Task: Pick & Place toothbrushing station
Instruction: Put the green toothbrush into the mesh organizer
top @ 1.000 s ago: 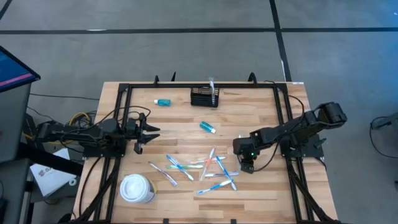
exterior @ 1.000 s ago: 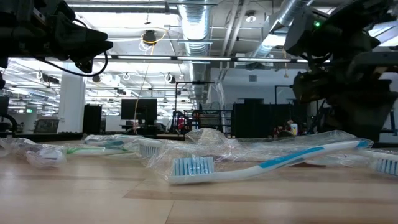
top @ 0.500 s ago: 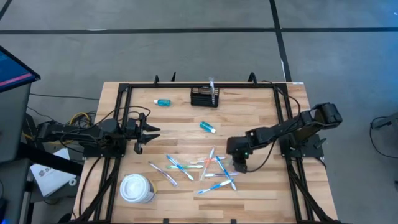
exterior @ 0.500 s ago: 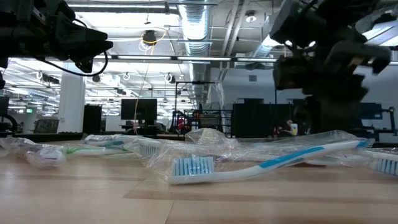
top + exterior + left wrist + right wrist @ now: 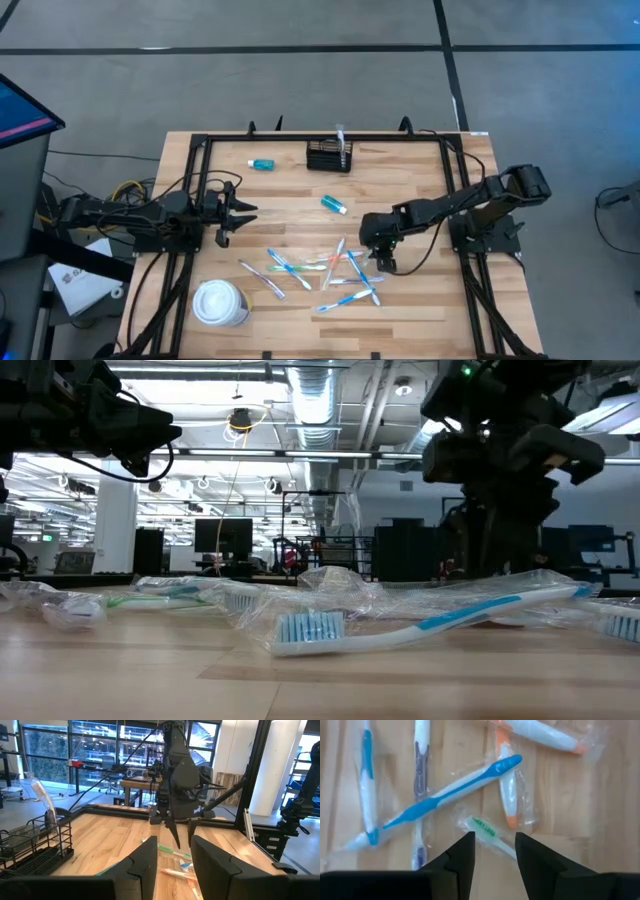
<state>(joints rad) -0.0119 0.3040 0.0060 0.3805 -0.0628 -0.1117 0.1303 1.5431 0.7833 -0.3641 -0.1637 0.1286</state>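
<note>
The toothbrushing station (image 5: pixel 329 157), a black wire organiser, stands at the table's far edge with one toothbrush (image 5: pixel 342 134) upright in it; it also shows in the left wrist view (image 5: pixel 31 845). Several wrapped toothbrushes (image 5: pixel 322 270) lie scattered flat on the wood near the middle front. My right gripper (image 5: pixel 384 262) hangs open, slanting down, just above the pile's right side; below its fingers (image 5: pixel 494 851) lie a green (image 5: pixel 484 827), a blue (image 5: pixel 455 787) and an orange toothbrush (image 5: pixel 508 795). My left gripper (image 5: pixel 240 212) waits open and level at the table's left.
A white lidded cup (image 5: pixel 220 303) stands at the near left. Two small teal tubes lie on the wood, one (image 5: pixel 262 164) left of the station and one (image 5: pixel 334 204) in the middle. A black frame (image 5: pixel 200 140) borders the table.
My right gripper has moved toward the table's left, over the right side of the toothbrush pile, rising a little and rolling about its own axis. Its fingers have stayed open. The toothbrushes have not moved.
</note>
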